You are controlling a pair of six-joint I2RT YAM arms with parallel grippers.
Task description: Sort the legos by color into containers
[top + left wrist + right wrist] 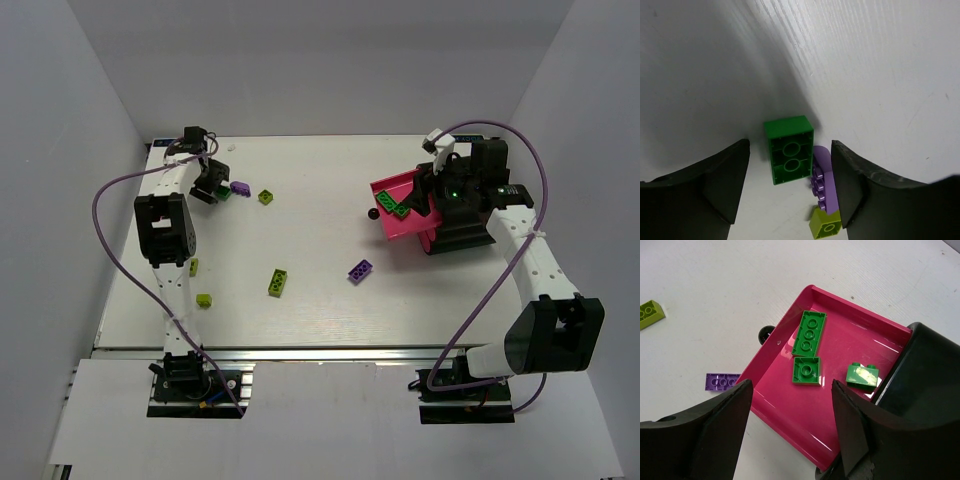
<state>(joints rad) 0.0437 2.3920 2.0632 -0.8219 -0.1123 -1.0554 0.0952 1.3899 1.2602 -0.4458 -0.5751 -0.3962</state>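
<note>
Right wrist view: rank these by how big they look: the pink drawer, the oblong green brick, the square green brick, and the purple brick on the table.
1. pink drawer, by far the largest.
2. oblong green brick.
3. square green brick and purple brick: too alike to rank. One is squarer, the other longer and thinner.

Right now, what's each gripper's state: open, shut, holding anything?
Left gripper: open, empty, over a dark green lego.
Right gripper: open, empty, above the pink drawer.
</note>
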